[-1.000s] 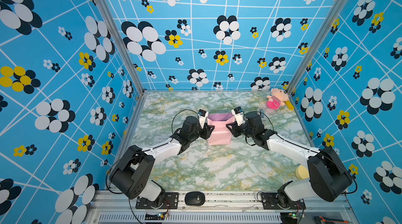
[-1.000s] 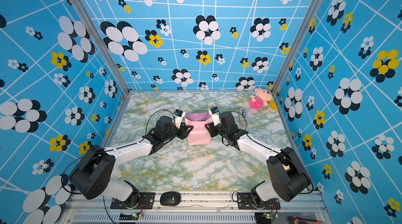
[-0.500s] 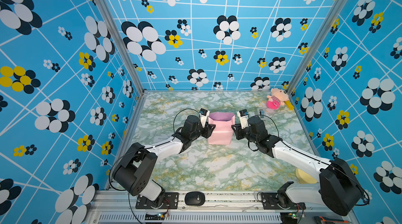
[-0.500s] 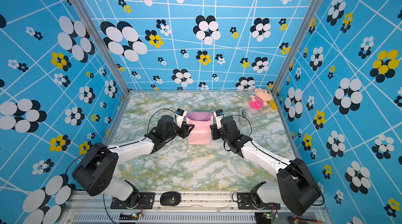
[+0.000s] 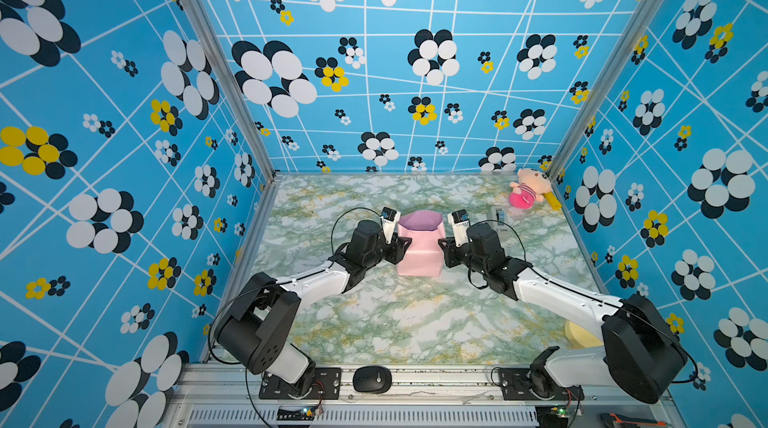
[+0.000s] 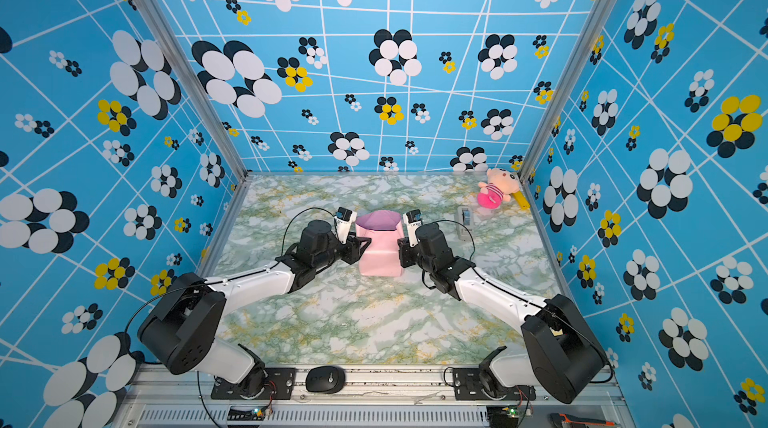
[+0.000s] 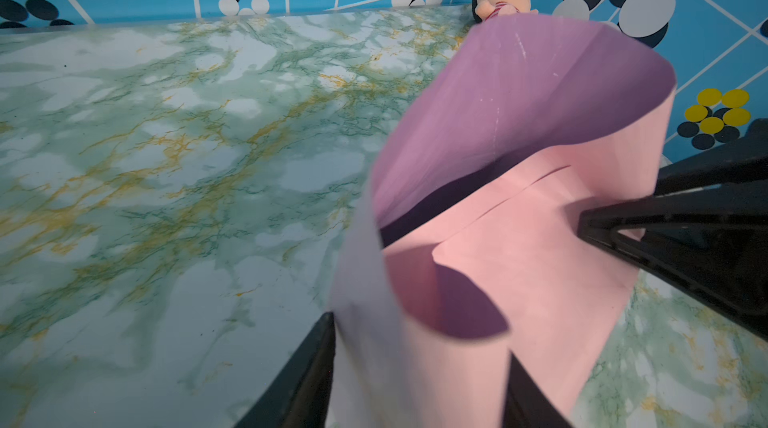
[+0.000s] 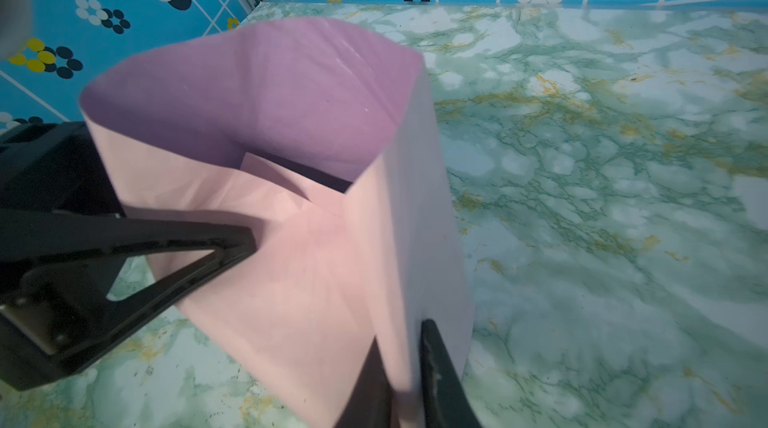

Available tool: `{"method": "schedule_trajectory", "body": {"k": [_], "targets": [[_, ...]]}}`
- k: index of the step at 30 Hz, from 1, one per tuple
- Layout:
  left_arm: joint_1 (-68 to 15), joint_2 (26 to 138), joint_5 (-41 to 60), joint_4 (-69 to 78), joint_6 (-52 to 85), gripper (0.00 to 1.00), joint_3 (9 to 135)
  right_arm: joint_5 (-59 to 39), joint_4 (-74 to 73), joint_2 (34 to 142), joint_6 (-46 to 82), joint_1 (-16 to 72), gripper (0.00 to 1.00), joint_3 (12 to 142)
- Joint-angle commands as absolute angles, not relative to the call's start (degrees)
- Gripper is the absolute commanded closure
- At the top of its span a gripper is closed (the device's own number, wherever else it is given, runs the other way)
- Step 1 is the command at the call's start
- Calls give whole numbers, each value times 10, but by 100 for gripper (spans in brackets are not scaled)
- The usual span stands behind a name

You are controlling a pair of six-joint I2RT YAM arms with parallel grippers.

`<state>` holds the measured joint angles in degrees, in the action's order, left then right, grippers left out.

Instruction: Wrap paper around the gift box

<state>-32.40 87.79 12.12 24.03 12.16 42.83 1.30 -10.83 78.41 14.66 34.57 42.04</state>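
There, the left tool has just clamped onto the paper [image 5: 417,255]; the right tool is closing on its opposite side. The gift box [image 7: 415,213] sits inside, middle of the table [image 5: 395,322]. Top looks ready for folding.

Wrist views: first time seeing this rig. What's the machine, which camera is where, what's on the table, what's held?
It is two robot arms, a left arm and a right arm, bolted to the near edge of a marble-patterned table inside a booth of flowered walls. Both top views look down from above and show nearly the same picture. Each wrist view comes from a camera riding on one arm, looking along its end effector. In the middle stands a dark gift box, nearly hidden by the paper folded up around it, pink outside and lilac inside. The left end effector pinches a side fold of that paper, and the right end effector is closing on the opposite one. Behind, to the right, lie a grey tape dispenser and a doll.
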Motion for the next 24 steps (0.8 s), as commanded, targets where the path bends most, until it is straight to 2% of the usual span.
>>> {"method": "schedule_trajectory", "body": {"k": [1,3,5,7,10,12,14,18,24], "targets": [[-329,889,103,162,99,48,418,38,-81,781,147,349,82,429],[-329,889,102,161,98,48,420,36,-75,772,150,351,70,432],[-329,890,101,159,98,48,422,35,-73,764,156,351,67,433],[-329,891,102,158,98,48,423,32,-75,761,158,351,69,432],[-330,889,100,157,99,48,422,29,-75,765,154,357,83,435],[-330,888,99,156,99,48,422,30,-71,767,152,362,87,438],[-330,888,98,154,98,48,422,32,-70,766,150,366,87,441],[-332,887,95,147,93,48,428,23,-76,761,149,373,78,441],[-334,885,93,146,92,48,429,-9,-89,756,149,376,79,439]]}}
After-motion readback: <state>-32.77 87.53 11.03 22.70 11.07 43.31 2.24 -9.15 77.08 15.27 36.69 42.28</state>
